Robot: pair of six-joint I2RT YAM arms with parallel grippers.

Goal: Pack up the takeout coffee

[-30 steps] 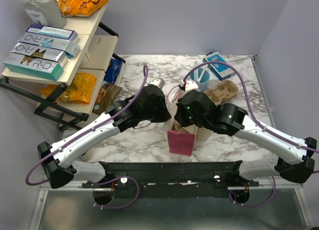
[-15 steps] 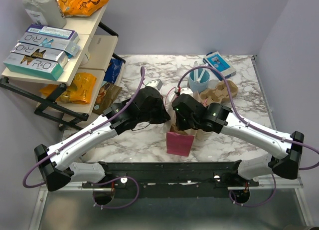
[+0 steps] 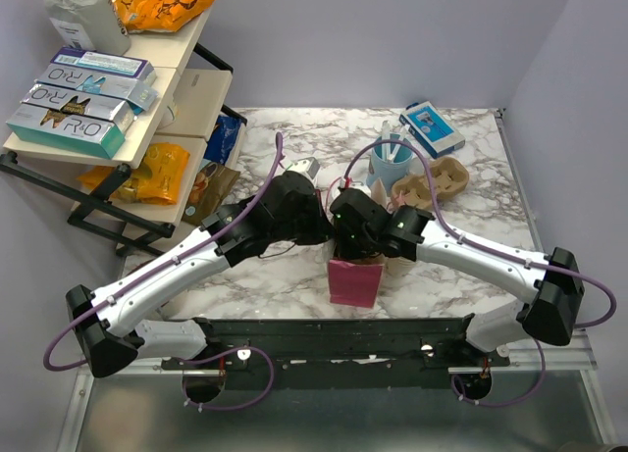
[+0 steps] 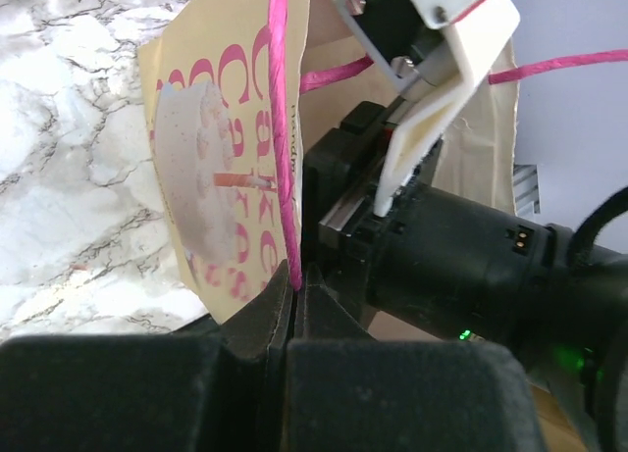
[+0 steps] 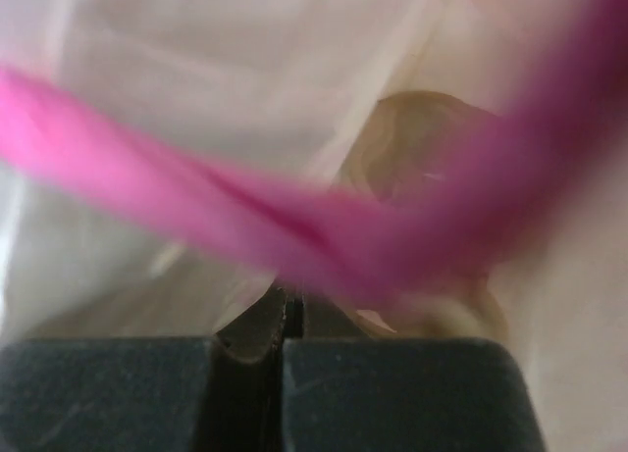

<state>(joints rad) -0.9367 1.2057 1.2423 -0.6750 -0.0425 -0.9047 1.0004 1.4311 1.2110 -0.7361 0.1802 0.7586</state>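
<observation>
Left gripper [image 4: 294, 290]: we see it squeezed tight on a pink handle [image 4: 279, 128].
Right gripper [image 5: 289, 310]: pressed closed. It seems to pinch the second handle [image 5: 196, 212], which bends right at its tips.
Bag [image 4: 211, 168]: its mouth sits between the two grippers.
Coffee: we think it is the round shape [image 5: 412, 138] deep in the bag, below the right gripper.
How it handles: we guess light, squashy and spilly. Hold its sides softly and keep it upright.
Hard to see: the shape is blurry and half behind the handle, so we cannot be sure.
</observation>
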